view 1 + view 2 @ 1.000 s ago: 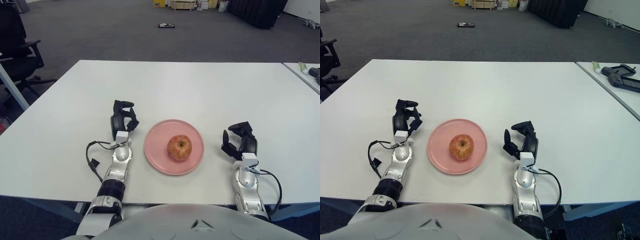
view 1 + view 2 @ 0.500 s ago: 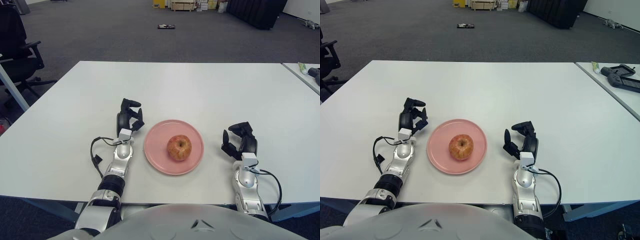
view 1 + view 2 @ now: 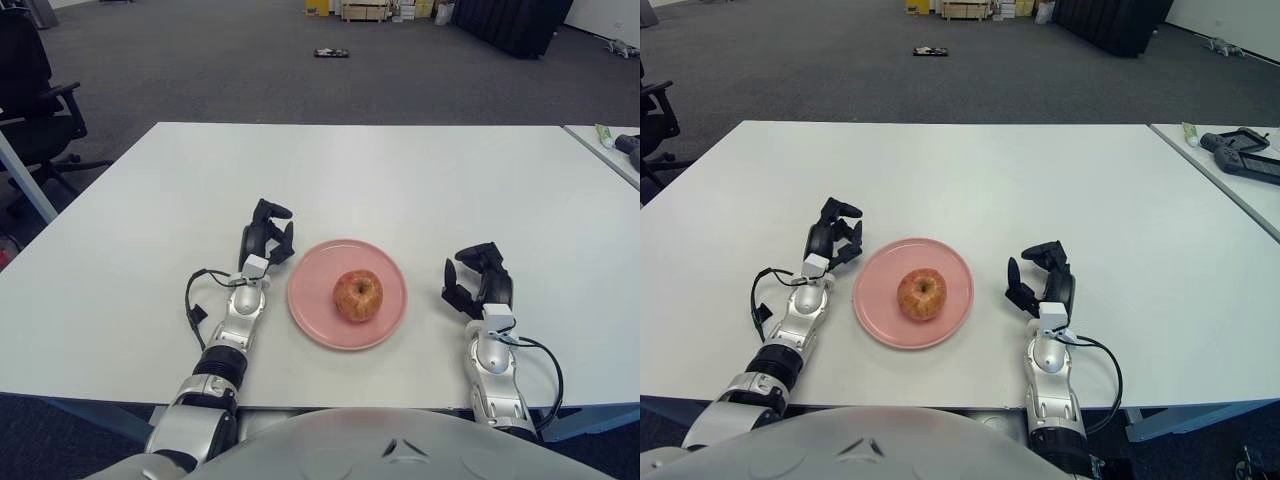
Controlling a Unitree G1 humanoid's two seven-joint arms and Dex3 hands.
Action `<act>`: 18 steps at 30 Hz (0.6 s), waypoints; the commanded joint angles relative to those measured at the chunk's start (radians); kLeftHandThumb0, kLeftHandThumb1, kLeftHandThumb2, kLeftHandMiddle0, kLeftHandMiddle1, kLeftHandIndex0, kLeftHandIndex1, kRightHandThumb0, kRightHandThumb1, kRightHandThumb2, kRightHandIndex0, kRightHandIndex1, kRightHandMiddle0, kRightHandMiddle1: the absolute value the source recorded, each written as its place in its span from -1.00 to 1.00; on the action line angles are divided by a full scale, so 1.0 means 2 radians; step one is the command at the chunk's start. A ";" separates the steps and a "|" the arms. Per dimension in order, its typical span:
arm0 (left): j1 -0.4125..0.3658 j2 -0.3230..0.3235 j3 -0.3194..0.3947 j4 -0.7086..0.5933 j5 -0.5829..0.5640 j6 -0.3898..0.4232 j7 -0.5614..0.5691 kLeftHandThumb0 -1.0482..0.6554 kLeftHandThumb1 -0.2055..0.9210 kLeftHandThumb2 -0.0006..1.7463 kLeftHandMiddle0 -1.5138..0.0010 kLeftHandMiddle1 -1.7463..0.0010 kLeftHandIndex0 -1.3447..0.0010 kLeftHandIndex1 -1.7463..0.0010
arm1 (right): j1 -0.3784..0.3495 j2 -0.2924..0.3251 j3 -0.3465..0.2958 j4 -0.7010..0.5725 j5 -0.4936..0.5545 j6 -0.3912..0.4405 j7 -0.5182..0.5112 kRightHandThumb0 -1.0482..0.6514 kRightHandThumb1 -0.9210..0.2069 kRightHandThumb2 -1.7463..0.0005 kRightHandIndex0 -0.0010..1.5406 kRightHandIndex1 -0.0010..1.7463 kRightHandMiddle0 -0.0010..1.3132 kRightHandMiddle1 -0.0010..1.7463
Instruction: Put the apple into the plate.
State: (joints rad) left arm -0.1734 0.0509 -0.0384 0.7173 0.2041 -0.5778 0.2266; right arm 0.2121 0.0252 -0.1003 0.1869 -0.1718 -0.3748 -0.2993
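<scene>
One apple (image 3: pixel 359 295) sits inside the pink plate (image 3: pixel 312 313), a little right of the plate's middle, upright with its stem dimple facing up, so by the look of things the task's goal is already met. What has changed over the last second is the left hand (image 3: pixel 266 236): it has travelled forward and inward along the white table (image 3: pixel 400 180), from a spot just left of the plate to one a little nearer the plate's upper-left rim, its black fingers loosely curled and gripping nothing. The apple and plate have not shifted in that time. The right hand (image 3: pixel 478 284) shows to the right of the plate, apart from it, in the same place as before, fingers half-curled and likewise empty. With the fruit resting free of both hands, the left arm's drift toward the plate looks like settling or repositioning rather than a new grasp, though that is only a reading.
</scene>
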 commanded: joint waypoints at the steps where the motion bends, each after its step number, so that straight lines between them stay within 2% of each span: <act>1: 0.032 0.012 -0.002 0.002 -0.005 0.027 -0.023 -0.23 0.53 0.02 0.03 -1.00 0.47 -1.00 | -0.009 -0.005 0.003 0.008 0.005 0.005 0.010 -0.23 -0.45 -0.10 -0.06 0.63 -0.41 1.00; 7: 0.042 0.009 0.004 -0.022 -0.031 0.055 -0.057 -0.23 0.51 0.04 0.09 -1.00 0.46 -1.00 | -0.011 -0.006 0.003 0.012 0.011 0.002 0.019 -0.23 -0.48 -0.07 -0.04 0.63 -0.43 1.00; 12: 0.052 0.001 0.016 -0.039 -0.069 0.052 -0.083 -0.22 0.54 0.02 0.14 -1.00 0.47 -1.00 | -0.012 -0.007 0.005 0.015 0.022 -0.001 0.034 -0.22 -0.51 -0.04 -0.08 0.64 -0.45 1.00; 18: 0.064 -0.004 0.022 -0.064 -0.078 0.068 -0.081 -0.22 0.58 -0.02 0.16 -1.00 0.50 -1.00 | -0.011 -0.010 0.006 0.013 0.032 -0.003 0.050 -0.23 -0.50 -0.05 -0.14 0.68 -0.44 1.00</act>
State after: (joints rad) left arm -0.0928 0.0466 -0.0024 0.5843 0.0571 -0.4856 0.0679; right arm 0.2028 0.0093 -0.0924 0.1985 -0.1261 -0.3812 -0.2133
